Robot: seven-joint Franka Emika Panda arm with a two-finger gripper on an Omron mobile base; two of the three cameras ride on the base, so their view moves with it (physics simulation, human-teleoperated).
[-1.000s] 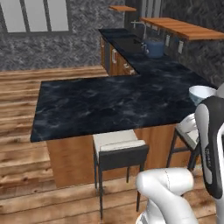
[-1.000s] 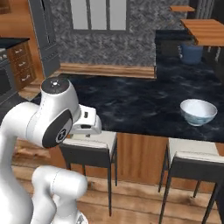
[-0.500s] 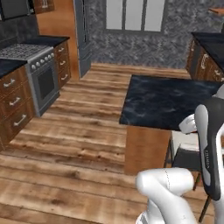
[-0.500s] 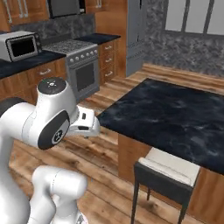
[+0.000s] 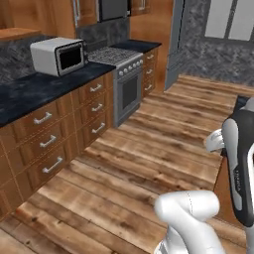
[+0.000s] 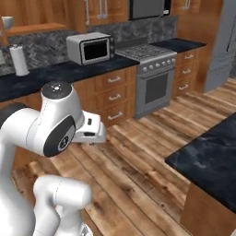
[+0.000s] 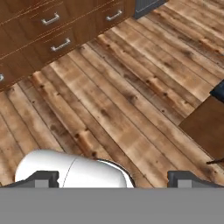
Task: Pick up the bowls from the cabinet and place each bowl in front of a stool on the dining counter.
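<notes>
Dining counter (image 6: 207,156) cut off, corner only

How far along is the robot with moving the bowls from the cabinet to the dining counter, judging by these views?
Done: one bowl is on the dining counter; the visible corner of the dining counter bears no bowl. In hand: nothing; the gripper is open and empty above the wooden floor. Left: fetching and placing bowls; a pale bowl-like shape sits on the wooden shelf, too small to be sure.

Dining counter (image 6: 209,159) corner at right — microwave (image 6: 90,47) and stove (image 6: 154,69) along the far wall.
</notes>
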